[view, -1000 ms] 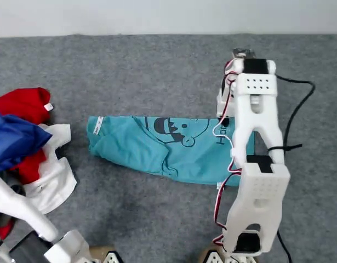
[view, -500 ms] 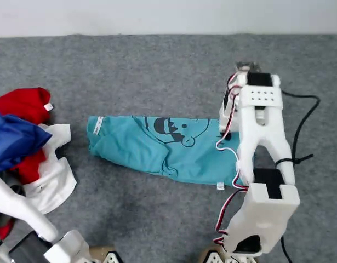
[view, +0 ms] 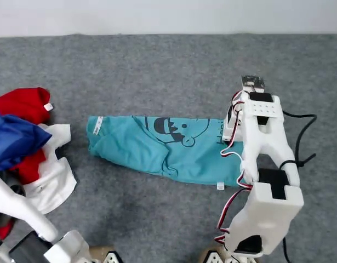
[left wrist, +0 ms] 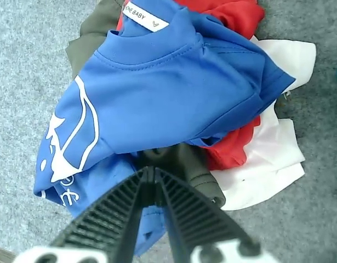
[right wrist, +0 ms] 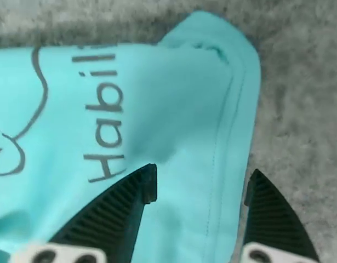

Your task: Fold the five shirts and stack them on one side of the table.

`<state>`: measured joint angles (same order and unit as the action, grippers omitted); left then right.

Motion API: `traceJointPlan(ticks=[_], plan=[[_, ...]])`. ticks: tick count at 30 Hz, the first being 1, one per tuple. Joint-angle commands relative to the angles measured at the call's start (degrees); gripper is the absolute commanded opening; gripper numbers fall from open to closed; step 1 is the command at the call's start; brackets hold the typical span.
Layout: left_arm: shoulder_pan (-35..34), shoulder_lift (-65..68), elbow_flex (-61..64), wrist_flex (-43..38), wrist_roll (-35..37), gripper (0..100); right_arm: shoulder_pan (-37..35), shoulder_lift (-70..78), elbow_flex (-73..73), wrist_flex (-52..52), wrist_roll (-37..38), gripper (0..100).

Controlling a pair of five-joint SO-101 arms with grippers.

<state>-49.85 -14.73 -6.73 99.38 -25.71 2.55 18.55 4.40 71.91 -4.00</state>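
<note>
Table [view: 157,66], right hand [right wrist: 203,174] lower.

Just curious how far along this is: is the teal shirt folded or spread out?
Partly folded. The teal shirt lies as a long narrow band, one layer doubled over, not a compact packet.

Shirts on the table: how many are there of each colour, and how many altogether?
teal shirt: 1
blue shirt: 1
red shirt: 1
white shirt: 1
olive shirt: 1
Total: 5
</note>
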Motion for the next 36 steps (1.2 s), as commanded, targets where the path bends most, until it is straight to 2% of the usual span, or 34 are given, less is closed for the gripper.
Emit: traceJointPlan(ticks=[1,8,13,19,22,27,36], plan=[[1.23,-2.02,-0.22,1.14,-0.62,2,0.31,2.59,-0.7,-0.75,-0.62,26.5],[4.92,-2.37,-0.22,1.14,-0.62,2,-0.22,10.95,-2.55,4.35,-2.29,25.0],[5.19,-2.11,-0.22,1.14,-0.62,2,-1.98,10.51,-2.81,3.03,0.35,7.7],[5.19,-2.37,-0.22,1.14,-0.62,2,0.31,6.9,-2.55,3.65,0.97,0.6],[5.19,-2.46,-0.22,1.14,-0.62,2,2.77,3.65,-2.55,4.97,2.2,0.9],[5.27,-2.46,-0.22,1.14,-0.62,2,8.92,-0.75,-2.73,7.78,12.92,0.9],[5.27,-2.46,-0.22,1.14,-0.44,2,29.49,-1.89,-11.43,7.69,36.13,0.9]])
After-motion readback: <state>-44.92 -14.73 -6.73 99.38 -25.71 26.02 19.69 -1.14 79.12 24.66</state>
